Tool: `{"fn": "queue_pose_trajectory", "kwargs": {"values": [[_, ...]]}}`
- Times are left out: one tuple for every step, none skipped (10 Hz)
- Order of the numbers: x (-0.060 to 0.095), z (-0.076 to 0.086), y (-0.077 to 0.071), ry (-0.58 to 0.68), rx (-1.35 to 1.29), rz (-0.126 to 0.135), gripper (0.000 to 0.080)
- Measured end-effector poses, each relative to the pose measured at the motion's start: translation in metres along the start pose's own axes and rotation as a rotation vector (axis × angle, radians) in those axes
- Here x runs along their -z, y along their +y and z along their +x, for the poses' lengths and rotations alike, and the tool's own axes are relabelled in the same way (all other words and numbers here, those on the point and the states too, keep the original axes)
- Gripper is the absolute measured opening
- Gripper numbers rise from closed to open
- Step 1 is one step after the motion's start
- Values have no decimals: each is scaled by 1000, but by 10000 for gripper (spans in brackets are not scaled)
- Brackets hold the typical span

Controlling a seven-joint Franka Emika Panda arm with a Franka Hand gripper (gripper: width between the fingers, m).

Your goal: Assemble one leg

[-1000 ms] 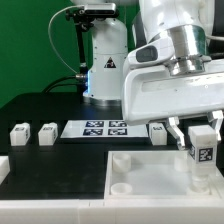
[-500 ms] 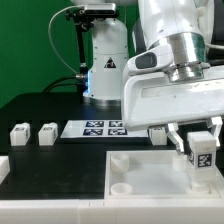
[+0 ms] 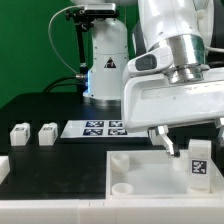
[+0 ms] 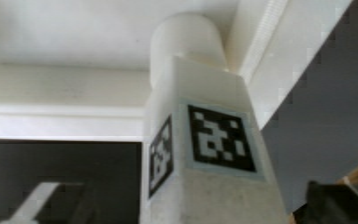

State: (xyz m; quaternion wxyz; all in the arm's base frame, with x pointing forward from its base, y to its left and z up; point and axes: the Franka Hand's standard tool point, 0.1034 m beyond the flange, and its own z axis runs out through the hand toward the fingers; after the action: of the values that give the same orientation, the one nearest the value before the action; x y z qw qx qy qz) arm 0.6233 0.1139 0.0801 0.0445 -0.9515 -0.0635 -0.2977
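The leg (image 3: 200,162), a small white block with a black-and-white tag on its face, stands upright at the right corner of the large flat white piece (image 3: 140,165). My gripper (image 3: 195,138) hangs just above and around its top. The jaws are open, and the finger (image 3: 167,143) on the exterior view's left stands clear of the leg. The other finger is hidden at the frame edge. In the wrist view the leg (image 4: 202,150) rises between the fingers (image 4: 34,203), with dark gaps on both sides of it.
Two more small white legs (image 3: 18,132) (image 3: 47,132) stand on the black table at the exterior view's left. The marker board (image 3: 105,127) lies behind the flat piece. A round socket (image 3: 121,187) shows at its near corner. The robot base (image 3: 105,60) stands at the back.
The jaws have opened: the finger on the exterior view's left swung away from the leg. The leg now sits a little lower on the flat white piece, released.
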Motion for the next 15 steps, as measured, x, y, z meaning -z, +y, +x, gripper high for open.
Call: {"fn": "queue_pose_trajectory", "kwargs": {"values": [[0, 0, 0, 0, 0, 0, 627], [0, 0, 0, 0, 0, 0, 627], [0, 0, 0, 0, 0, 0, 645], [0, 0, 0, 0, 0, 0, 648], [0, 0, 0, 0, 0, 0, 648], [0, 0, 0, 0, 0, 0, 649], [0, 0, 0, 0, 0, 0, 649], [0, 0, 0, 0, 0, 0, 649], [-1, -2, -1, -20, -18, 3, 649], [0, 1, -7, -84, -74, 16, 649], [3, 10, -5, -72, -93, 14, 649], [1, 11, -1, -101, -129, 15, 649], [-1, 5, -5, -244, -209, 38, 649], [-1, 4, -7, -368, -227, 58, 649], [-1, -1, -4, -494, -238, 76, 649]]}}
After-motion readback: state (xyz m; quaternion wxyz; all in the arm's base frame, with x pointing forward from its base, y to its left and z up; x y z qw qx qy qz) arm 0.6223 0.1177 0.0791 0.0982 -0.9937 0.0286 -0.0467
